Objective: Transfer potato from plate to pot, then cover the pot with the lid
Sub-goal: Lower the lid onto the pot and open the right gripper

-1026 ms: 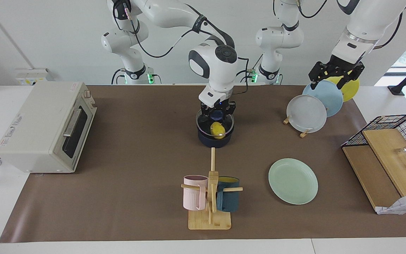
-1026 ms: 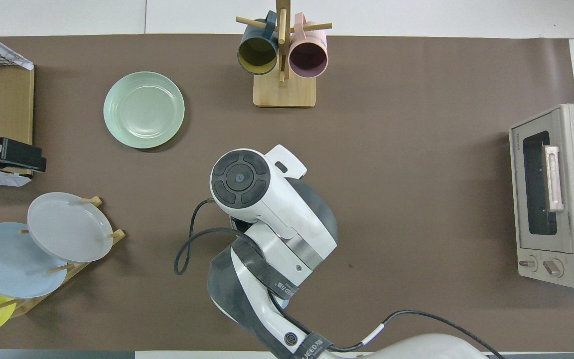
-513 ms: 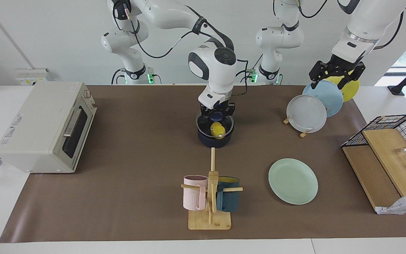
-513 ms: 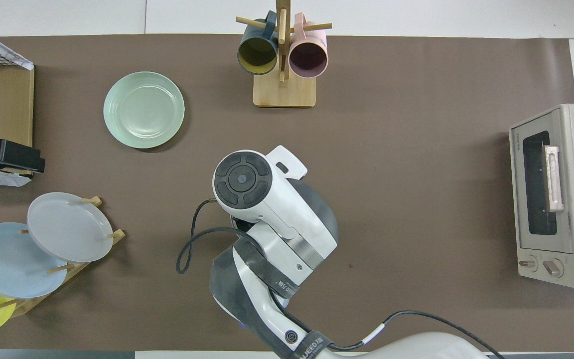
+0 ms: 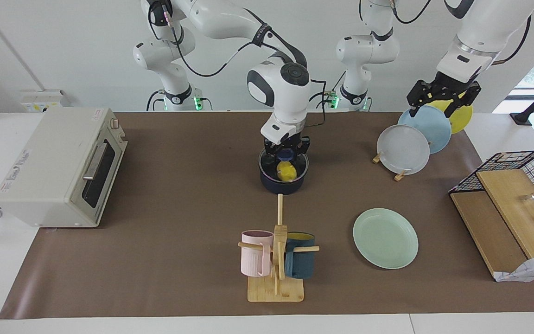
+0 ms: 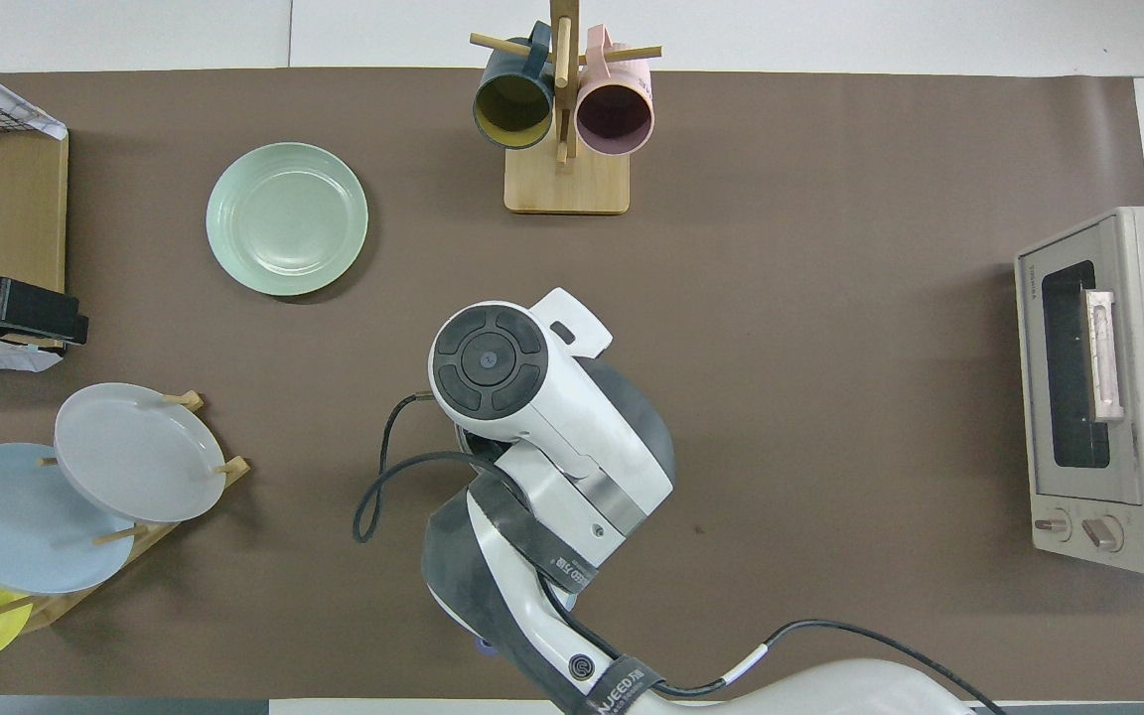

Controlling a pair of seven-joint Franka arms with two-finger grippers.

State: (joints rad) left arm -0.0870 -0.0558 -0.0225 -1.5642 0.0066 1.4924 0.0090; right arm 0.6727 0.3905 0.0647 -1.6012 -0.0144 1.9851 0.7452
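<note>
Barely any movement in this last second: the right pincer (image 5: 285, 152) is still clamped shut on the blue knob (image 5: 286, 153) of the lid (image 5: 267, 163), and only the arm's wrist above it has eased a touch more upright. The glass now looks level on the rim of the pot (image 5: 282, 186), mid-surface and close to the robots. The potato (image 5: 287, 170) shows bright yellow through the lid, inside the pot. The plate (image 5: 385, 238) lies bare, farther from the robots and toward the left arm's end.

So the transfer reads as done, and the cover looks all but placed. By my reckoning all that remains is letting go of the knob and lifting clear.

The left pincer (image 5: 442, 98) waits over the plate rack (image 5: 401, 175), fingers spread, holding nothing.

Now the blind spots. From overhead the right arm covers almost everything: only a dark sliver of the pot (image 6: 653, 422) peeks out beside it, with lid and potato out of sight. Whether the lid sits flush all round, I cannot tell; the side nearest the robots is masked by the pincer. The pot's handle shows in neither view.
</note>
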